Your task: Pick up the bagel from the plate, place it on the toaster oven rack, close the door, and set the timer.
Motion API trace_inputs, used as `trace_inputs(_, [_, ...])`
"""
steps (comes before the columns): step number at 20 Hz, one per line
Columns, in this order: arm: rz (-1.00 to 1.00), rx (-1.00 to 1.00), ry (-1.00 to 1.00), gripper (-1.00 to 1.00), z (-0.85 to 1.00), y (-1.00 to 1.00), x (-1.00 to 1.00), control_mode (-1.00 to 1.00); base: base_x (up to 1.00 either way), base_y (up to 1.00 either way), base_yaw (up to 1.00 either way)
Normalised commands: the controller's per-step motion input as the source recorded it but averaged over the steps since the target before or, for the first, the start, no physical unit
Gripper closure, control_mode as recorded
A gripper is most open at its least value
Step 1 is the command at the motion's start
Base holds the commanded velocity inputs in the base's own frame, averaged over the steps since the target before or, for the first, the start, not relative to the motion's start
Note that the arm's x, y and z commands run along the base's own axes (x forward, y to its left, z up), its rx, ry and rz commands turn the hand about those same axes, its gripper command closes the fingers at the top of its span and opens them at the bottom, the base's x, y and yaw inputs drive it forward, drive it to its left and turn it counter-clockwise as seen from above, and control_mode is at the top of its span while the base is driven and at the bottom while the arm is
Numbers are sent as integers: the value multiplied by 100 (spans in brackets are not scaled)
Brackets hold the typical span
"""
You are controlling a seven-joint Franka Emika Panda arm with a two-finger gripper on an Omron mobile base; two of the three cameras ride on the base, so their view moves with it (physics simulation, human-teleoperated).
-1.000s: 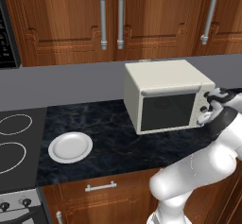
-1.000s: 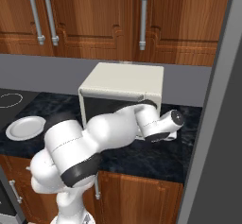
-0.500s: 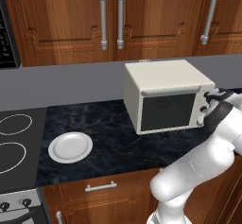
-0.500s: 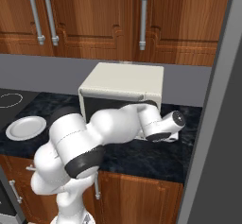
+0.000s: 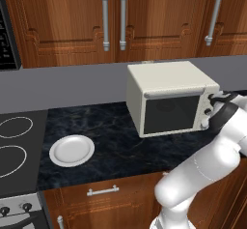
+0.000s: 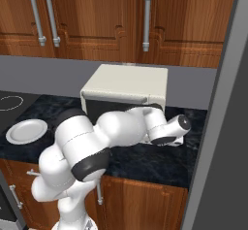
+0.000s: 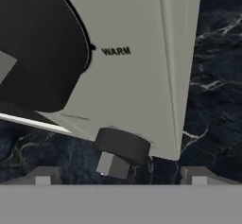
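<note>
Gripper (image 7: 121, 175) jaws are standing wide apart with nothing between them, hovering right up against the control panel at the right end of the cream toaster oven (image 5: 166, 85). Through the hand view, the two light grey fingertips (image 7: 43, 175) are rising at the bottom edge, and a large black knob (image 7: 38, 53) is looming close beside a printed label reading WARM, with a smaller dark knob (image 7: 124, 145) just below it. From the left base view, the white arm (image 5: 207, 165) is reaching up from the lower right to the oven's right front corner. The door (image 5: 171, 113) with its dark glass window is sitting closed. The plate (image 5: 72, 150) is lying on the dark marbled counter (image 5: 111, 136), well apart to the oven's left, near the stove burners (image 5: 14, 141); no bagel is lying on it.
</note>
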Motion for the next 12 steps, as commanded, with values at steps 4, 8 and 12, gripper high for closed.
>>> trace_inputs(4, [0, 0, 0, -100, 0, 0, 17, -100, 0, 0, 0])
trace_inputs(8, [0, 0, 1, -100, -7, 0, 20, -100, 0, 0, 0])
trace_inputs(12, [0, 0, 1, -100, -9, 0, 15, -100, 0, 0, 0])
